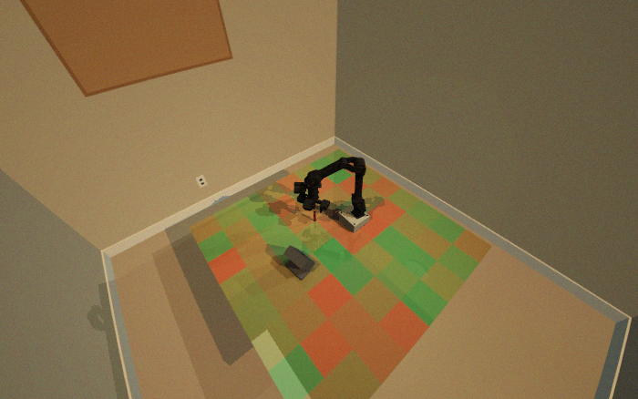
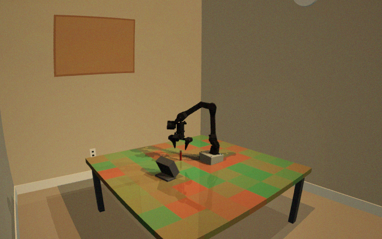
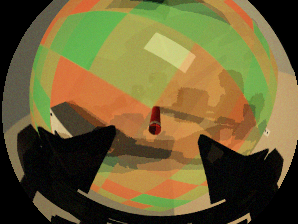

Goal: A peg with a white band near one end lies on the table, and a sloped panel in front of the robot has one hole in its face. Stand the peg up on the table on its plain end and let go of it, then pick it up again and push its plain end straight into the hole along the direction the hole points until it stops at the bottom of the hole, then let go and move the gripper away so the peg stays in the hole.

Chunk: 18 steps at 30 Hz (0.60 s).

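The red peg (image 1: 314, 216) (image 2: 180, 155) (image 3: 155, 115) stands upright on the table (image 1: 366, 310) (image 2: 222, 202). In the wrist view its pale band is around the middle. My gripper (image 1: 316, 208) (image 2: 180, 148) (image 3: 157, 135) is open and empty and points down, with its fingertips a little above the peg's top. In the wrist view the peg appears between the two fingers, near the middle of the gap. The dark sloped panel (image 1: 299, 260) (image 2: 169, 166) stands apart from the peg; its hole is not visible in the top and exterior views.
The arm's pale base block (image 1: 354, 221) (image 2: 210, 158) (image 3: 56, 120) stands on the other side of the peg from the panel. Arm shadows lie across the tabletop around the peg. A dark edge shows at the top of the wrist view.
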{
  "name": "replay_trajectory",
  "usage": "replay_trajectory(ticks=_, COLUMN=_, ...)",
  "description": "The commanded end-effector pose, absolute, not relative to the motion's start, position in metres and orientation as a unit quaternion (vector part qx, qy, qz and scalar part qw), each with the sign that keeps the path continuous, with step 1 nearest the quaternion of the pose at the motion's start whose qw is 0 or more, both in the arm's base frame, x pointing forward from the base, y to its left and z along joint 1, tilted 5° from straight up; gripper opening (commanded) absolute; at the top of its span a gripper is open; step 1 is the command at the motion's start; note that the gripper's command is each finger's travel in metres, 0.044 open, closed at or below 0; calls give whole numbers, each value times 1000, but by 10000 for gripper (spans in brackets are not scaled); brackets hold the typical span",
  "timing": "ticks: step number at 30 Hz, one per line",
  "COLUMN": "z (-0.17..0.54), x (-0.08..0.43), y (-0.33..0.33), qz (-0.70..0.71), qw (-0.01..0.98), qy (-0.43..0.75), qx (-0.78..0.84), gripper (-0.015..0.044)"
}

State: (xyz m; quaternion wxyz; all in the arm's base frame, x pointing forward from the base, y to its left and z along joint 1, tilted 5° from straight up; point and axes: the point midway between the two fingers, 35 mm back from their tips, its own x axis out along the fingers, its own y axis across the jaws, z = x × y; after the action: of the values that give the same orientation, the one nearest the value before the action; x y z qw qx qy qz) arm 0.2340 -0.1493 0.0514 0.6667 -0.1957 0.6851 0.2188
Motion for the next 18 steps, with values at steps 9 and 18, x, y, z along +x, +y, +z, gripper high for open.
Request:
replay_trajectory(ticks=9, z=28, x=231, y=-148, qz=220, qw=662, qy=690, qx=-191, gripper=440)
replay_trajectory(ticks=18, z=14, x=230, y=-148, qz=220, qw=662, qy=690, qx=-191, gripper=440)
